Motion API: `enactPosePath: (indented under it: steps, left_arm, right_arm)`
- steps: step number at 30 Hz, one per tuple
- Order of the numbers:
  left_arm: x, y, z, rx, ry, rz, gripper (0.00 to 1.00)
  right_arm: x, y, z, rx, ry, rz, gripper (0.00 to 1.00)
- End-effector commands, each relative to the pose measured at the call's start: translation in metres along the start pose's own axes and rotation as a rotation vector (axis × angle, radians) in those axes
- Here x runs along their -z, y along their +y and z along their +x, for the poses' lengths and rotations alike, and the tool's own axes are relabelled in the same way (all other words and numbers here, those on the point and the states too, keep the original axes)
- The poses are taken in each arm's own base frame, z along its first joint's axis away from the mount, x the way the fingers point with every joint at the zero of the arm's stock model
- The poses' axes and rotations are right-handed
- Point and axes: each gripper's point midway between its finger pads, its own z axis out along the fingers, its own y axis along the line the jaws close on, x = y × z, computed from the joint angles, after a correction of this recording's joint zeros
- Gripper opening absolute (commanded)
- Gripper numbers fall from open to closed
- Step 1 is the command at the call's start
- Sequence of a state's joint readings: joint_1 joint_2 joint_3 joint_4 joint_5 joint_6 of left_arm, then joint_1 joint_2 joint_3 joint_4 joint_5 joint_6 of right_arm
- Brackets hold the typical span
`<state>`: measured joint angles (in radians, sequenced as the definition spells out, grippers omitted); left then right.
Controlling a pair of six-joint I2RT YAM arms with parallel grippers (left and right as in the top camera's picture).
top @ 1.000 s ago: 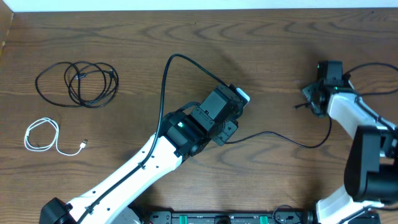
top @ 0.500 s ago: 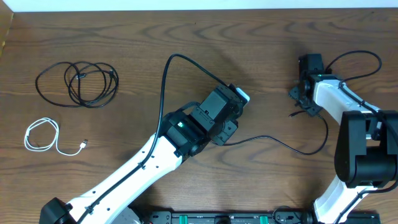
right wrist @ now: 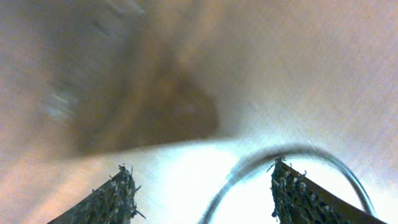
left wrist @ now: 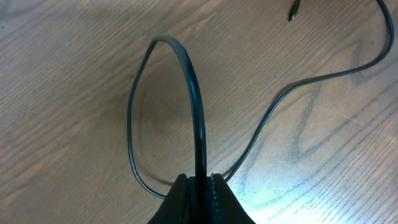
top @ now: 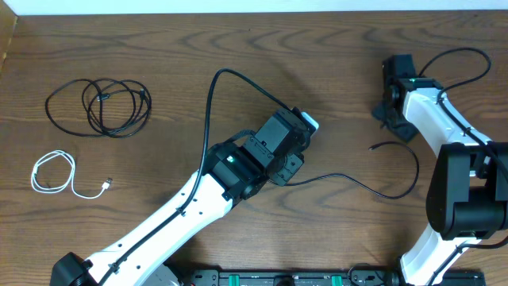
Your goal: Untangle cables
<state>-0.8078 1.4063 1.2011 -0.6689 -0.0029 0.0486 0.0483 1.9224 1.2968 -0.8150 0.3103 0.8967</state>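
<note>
Left gripper (left wrist: 200, 180) pinches the long black cable (left wrist: 198, 106), whose free plug (top: 373, 147) lies near the spread-apart right gripper (right wrist: 200, 167).

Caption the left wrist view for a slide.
Left pincer shut on a black cable that loops across the wooden table.
</note>
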Motion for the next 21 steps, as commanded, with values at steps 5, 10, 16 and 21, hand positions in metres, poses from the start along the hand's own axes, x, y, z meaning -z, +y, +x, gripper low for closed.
enactPosePath:
  steps: [5, 10, 16, 21]
  left_arm:
    - [0.002, 0.003, -0.001, 0.013, -0.009, -0.012, 0.08]
    - [0.002, 0.003, 0.000, 0.013, -0.008, -0.011, 0.08]
    - [0.002, 0.003, 0.002, 0.014, 0.000, -0.012, 0.08]
    - [0.003, 0.012, 0.002, 0.129, 0.000, -0.026, 0.08]
  right_arm:
    - [-0.010, -0.006, 0.041, -0.103, 0.045, 0.063, 0.67]
    - [-0.019, 0.006, 0.039, -0.112, -0.019, 0.013, 0.66]
    - [-0.036, -0.001, 0.054, -0.117, 0.017, 0.042, 0.64]
    - [-0.052, -0.004, 0.080, -0.092, 0.125, 0.058, 0.09]
